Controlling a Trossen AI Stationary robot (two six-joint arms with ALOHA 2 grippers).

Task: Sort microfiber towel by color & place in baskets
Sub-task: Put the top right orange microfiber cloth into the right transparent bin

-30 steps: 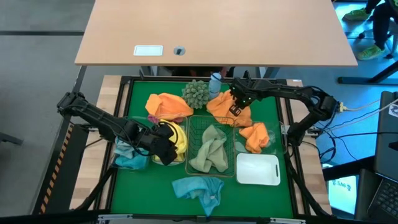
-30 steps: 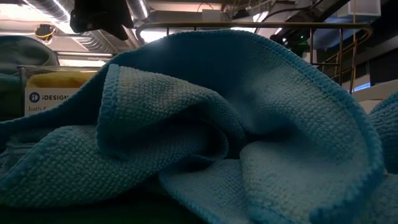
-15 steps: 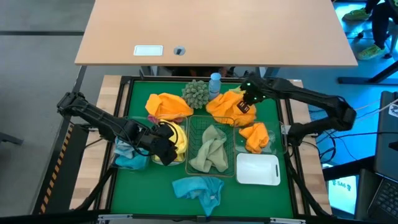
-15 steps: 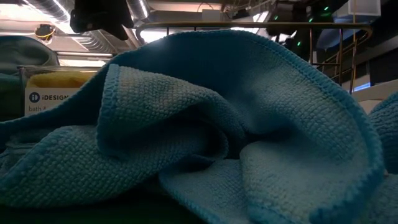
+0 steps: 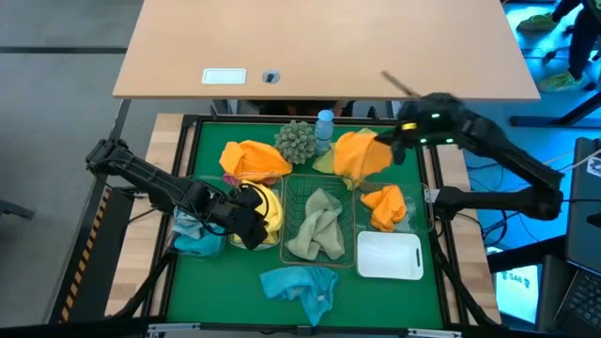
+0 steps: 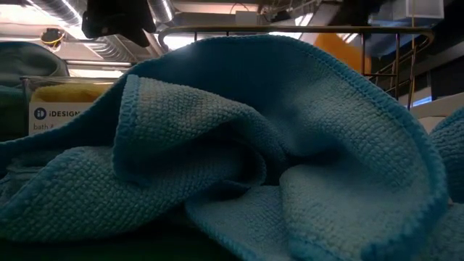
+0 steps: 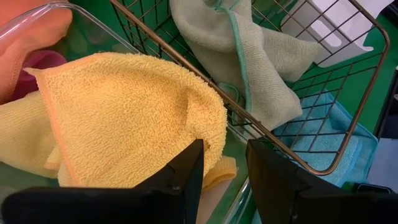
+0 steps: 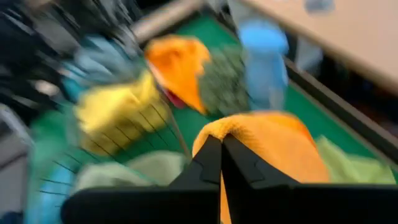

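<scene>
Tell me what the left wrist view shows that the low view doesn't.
Only the left wrist view: the left gripper open over a yellow towel in a clear bin, a grey-green towel in the wire basket, and part of the white bin.
Only the low view: ceiling pipes in the room behind.
Both: a blue towel, which fills the low view, and some yellow cloth.

Fluffy looped yellow towel [image 7: 124, 118] sits in a glossy clear plastic bin [image 7: 37, 15]. Beside it, thin metal wire basket [image 7: 298, 162]. Blue towel [image 6: 239, 145] shows coarse knit cloth.
</scene>
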